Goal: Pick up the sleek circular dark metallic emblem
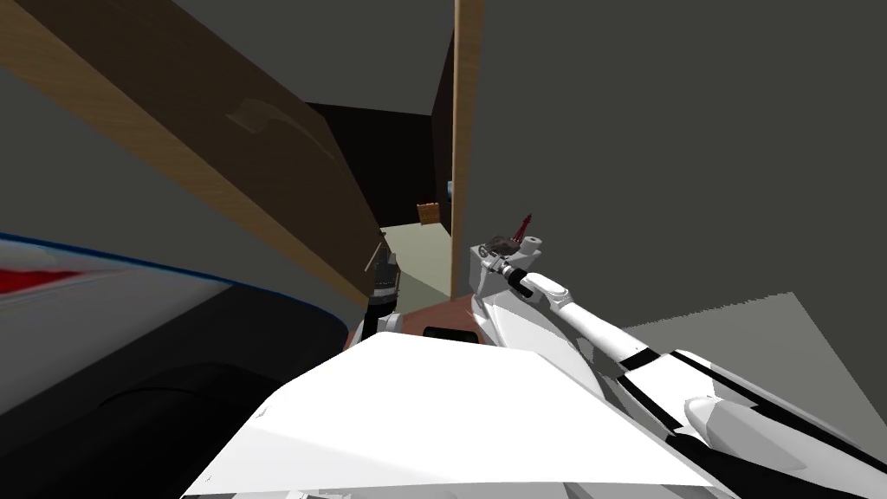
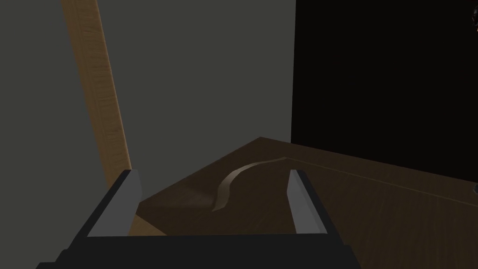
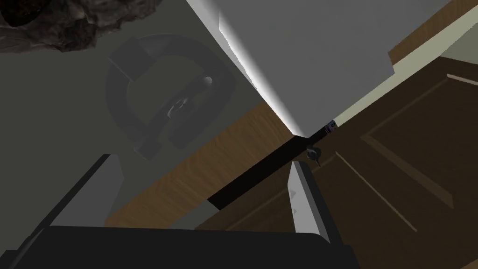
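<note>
My right tool [image 3: 205,162] is spread and empty. The emblem [image 3: 170,93], a grey disc with a raised horseshoe ring, stands upright on the white toilet tank ahead of it, beyond the fingertips and nearer one finger. It is round, so there is no long axis to match. I judge the right arm the nearer. My left tool [image 2: 214,173], also spread, faces a dark brown door [image 2: 373,210]. The head view adds my right arm reaching forward beside the wooden door frame [image 1: 468,130].
</note>
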Robot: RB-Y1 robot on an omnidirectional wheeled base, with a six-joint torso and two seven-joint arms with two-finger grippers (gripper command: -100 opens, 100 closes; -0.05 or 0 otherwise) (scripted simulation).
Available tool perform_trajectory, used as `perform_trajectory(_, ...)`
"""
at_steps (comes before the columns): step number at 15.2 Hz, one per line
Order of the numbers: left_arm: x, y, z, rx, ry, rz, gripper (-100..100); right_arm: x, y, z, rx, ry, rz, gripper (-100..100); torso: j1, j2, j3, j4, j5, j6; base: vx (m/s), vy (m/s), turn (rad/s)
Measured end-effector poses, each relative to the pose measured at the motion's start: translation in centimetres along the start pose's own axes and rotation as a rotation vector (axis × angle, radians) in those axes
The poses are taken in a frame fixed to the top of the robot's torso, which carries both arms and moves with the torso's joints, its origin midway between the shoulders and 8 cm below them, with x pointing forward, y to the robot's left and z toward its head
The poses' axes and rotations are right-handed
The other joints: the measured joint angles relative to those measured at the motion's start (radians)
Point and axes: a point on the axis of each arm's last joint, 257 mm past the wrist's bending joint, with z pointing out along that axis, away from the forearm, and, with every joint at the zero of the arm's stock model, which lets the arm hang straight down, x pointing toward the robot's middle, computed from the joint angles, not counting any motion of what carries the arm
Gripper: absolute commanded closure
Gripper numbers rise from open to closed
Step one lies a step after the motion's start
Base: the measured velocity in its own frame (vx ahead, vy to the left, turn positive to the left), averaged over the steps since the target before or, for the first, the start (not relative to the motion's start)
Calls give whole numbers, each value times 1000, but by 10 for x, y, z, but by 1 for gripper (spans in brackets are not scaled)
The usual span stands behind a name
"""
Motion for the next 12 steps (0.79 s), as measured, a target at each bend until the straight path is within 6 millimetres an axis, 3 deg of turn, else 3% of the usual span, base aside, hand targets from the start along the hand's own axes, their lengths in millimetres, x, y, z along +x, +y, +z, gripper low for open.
perform_trajectory(12,0,0,0,0,0,0,0,11,-6,2,2,45,-48,-100,-2,4,2,1,-1,0,-1,-11,38)
